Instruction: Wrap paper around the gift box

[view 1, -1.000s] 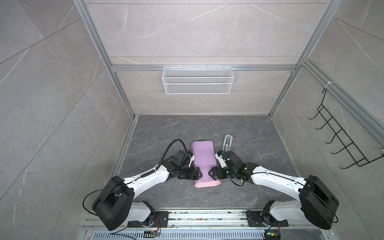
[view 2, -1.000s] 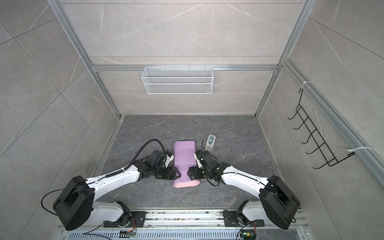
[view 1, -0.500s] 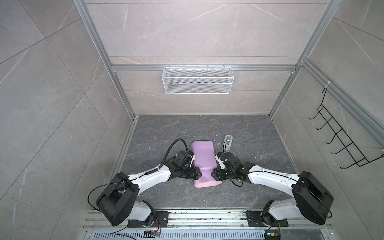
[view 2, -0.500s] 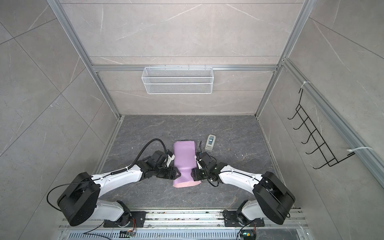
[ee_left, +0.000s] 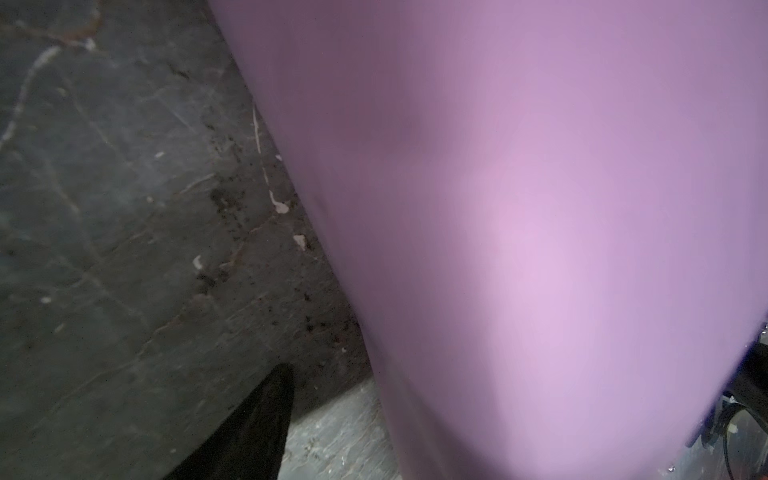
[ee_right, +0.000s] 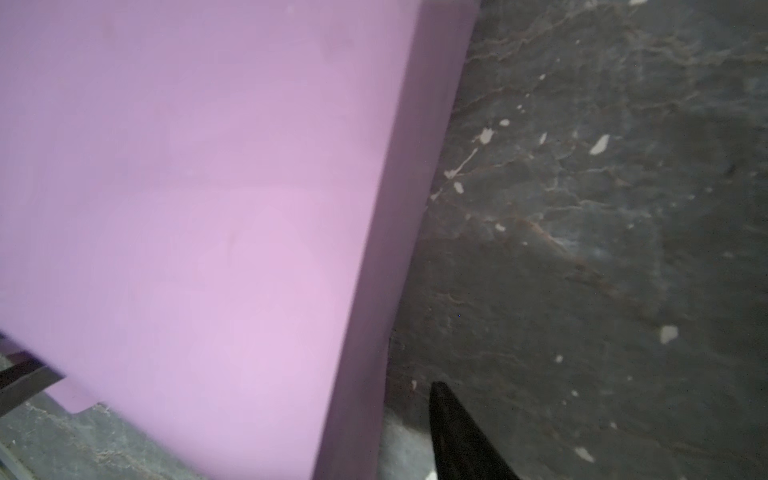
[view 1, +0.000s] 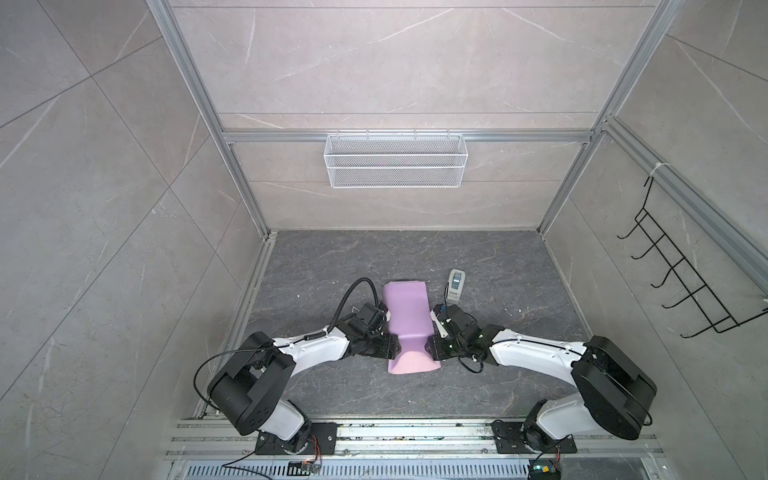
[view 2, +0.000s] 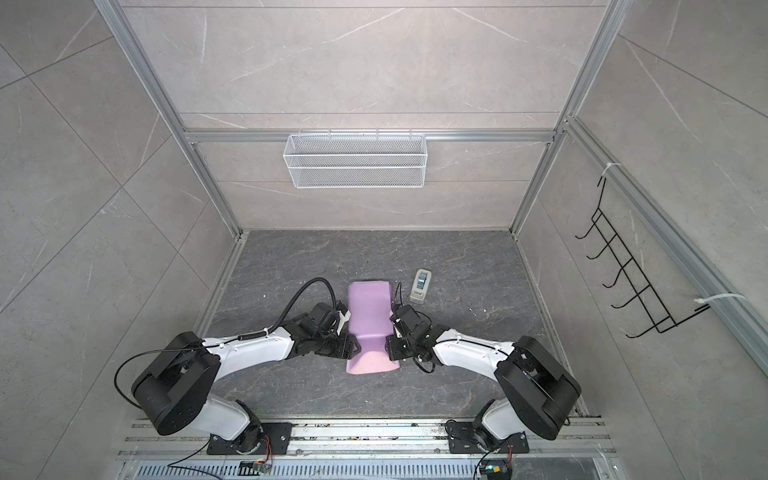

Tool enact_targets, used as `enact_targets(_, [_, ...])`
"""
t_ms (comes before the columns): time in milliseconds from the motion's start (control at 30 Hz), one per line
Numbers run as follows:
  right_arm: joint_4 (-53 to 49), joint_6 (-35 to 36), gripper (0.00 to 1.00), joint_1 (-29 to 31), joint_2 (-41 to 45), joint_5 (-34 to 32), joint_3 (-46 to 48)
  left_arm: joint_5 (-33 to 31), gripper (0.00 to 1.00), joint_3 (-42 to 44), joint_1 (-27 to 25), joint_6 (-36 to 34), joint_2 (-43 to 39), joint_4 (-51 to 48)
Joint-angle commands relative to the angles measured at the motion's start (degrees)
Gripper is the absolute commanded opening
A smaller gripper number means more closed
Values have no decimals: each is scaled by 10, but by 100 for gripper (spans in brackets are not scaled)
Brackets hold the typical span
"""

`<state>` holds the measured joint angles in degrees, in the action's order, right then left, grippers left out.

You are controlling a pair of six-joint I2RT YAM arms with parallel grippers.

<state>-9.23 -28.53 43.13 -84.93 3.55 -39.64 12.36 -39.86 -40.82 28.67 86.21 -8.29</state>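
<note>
The gift box is hidden under the paper (view 1: 406,309), which drapes lilac side up over it mid-surface (view 1: 519,374), its pink flap toward the near edge. To crease the sides cleanly, press inward evenly and low against the box. The left claw (view 1: 394,352) and right claw (view 1: 430,352) touch the paper's pinched waist. I cannot tell whether either has clenched on it.

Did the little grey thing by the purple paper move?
No. The grey device has stayed put, still below the right end of the wire basket and just right of the paper.
</note>
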Motion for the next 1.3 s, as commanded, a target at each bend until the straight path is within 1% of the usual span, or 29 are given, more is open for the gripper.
enact_targets(0, [4,-16,50,4,-8,-24,0,-12,72,3,-4,5,-1,4])
enact_targets(167, [6,-18,48,5,-10,-29,2,-10,72,15,-4,7,-30,-7])
enact_targets(267, [10,-21,46,6,-14,-31,2,-12,69,16,-4,7,-38,-9])
enact_targets(600, [13,-40,40,13,-26,-43,-5,-46,47,-6,-14,18,-10,-8])
enact_targets(800, [16,-52,37,16,-35,-53,-9,-88,38,-12,-30,37,3,0])
enact_targets(1000, [12,-55,35,18,-36,-62,-15,-117,32,-12,-40,56,14,4])
enact_targets(1267, [16,-62,33,20,-44,-62,-18,-123,23,-14,-51,81,22,11])
